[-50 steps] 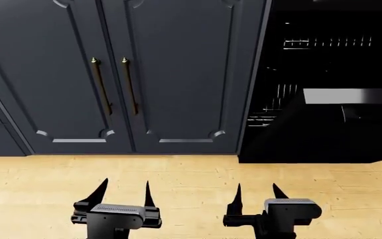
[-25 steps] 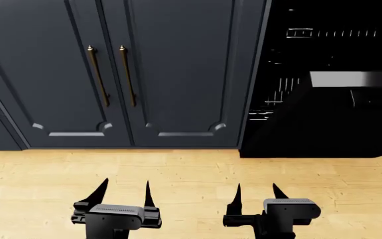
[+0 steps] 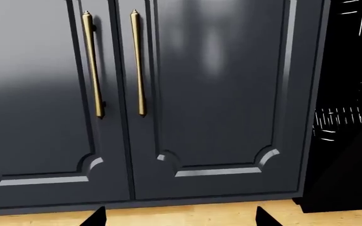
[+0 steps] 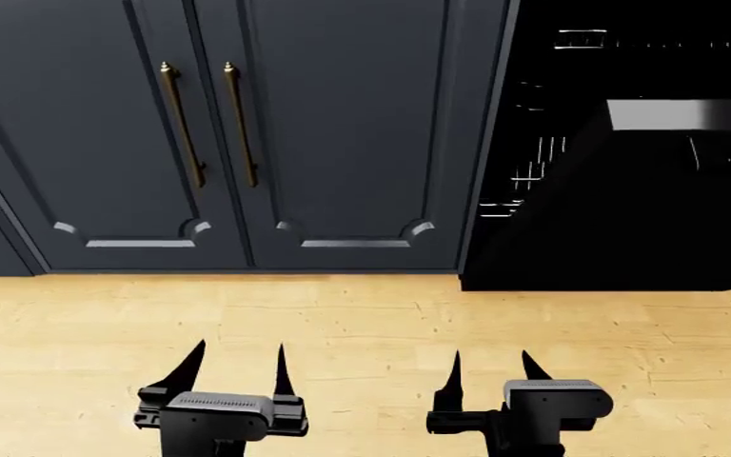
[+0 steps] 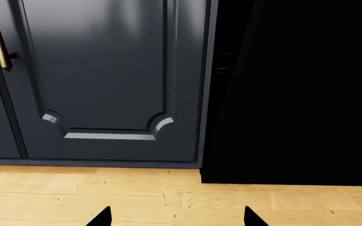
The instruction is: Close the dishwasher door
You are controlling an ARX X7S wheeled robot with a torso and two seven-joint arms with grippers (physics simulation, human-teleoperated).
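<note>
The dishwasher door (image 4: 645, 219) is a glossy black panel with a silver-grey top edge (image 4: 689, 114). It hangs open and slopes out toward me at the right of the head view, with wire racks (image 4: 531, 176) showing in the dark cavity behind it. It fills the black area in the right wrist view (image 5: 300, 94). My left gripper (image 4: 235, 367) is open and empty over the wood floor, in front of the cabinets. My right gripper (image 4: 493, 371) is open and empty, short of the door's lower left corner. Both show only black fingertips in their wrist views.
Two dark navy panelled cabinet doors (image 4: 340, 133) with brass handles (image 4: 239, 124) stand left of the dishwasher. They also show in the left wrist view (image 3: 212, 94). Light wood floor (image 4: 365, 324) lies between me and the cabinets.
The cabinets and the dishwasher have shifted upward in the head view, and more floor shows below them. Both grippers keep their place and stay open.
</note>
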